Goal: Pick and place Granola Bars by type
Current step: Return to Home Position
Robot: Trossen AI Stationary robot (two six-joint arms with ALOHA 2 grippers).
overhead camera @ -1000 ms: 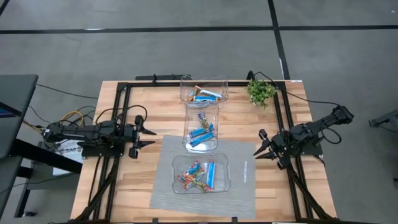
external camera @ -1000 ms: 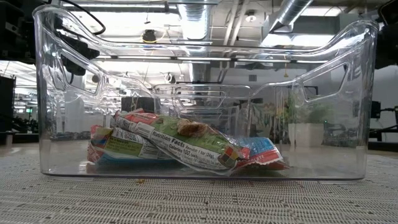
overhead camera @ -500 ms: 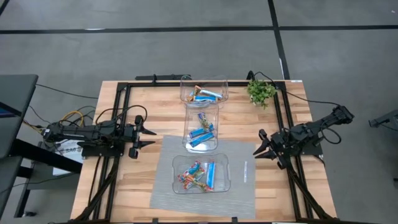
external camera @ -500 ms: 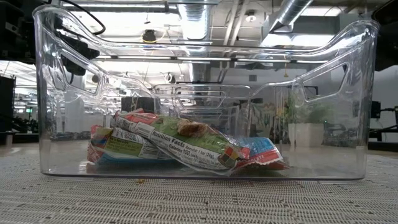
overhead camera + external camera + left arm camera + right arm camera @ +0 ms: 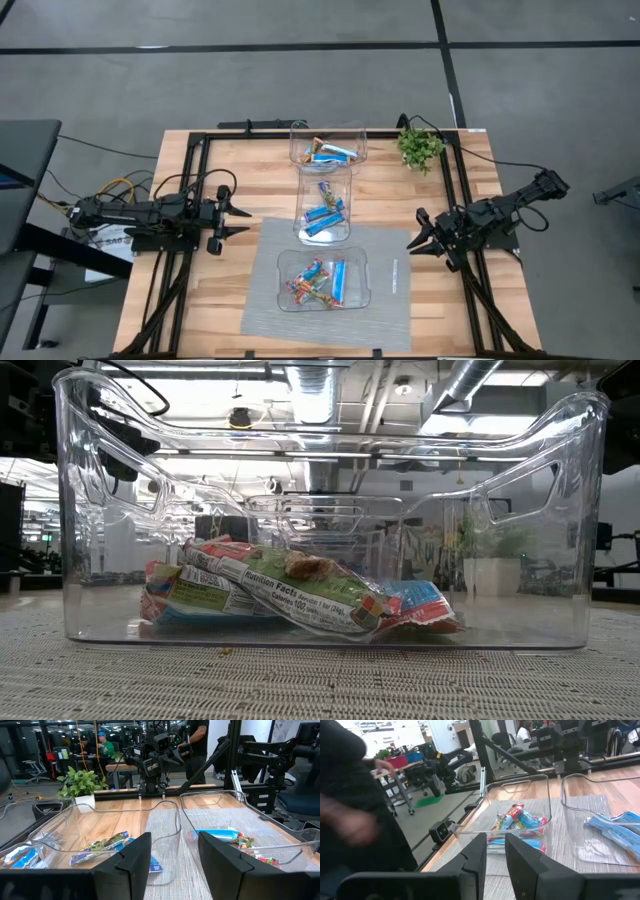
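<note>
Nothing has moved since the earlier frames. The near bin, on the mat, holds multicoloured Granola Bars; only the low view shows their printed labels. The middle bin and far bin hold blue bars. The left gripper and right gripper flank them, fingers spread and empty.

The far bin, middle bin and near bin lined the table's centre, Granola Bars inside each; the plant stood far right.

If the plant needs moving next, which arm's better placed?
Right, likely. The plant sits on the right end effector's side; the left end effector would have to cross the clear bins.
</note>
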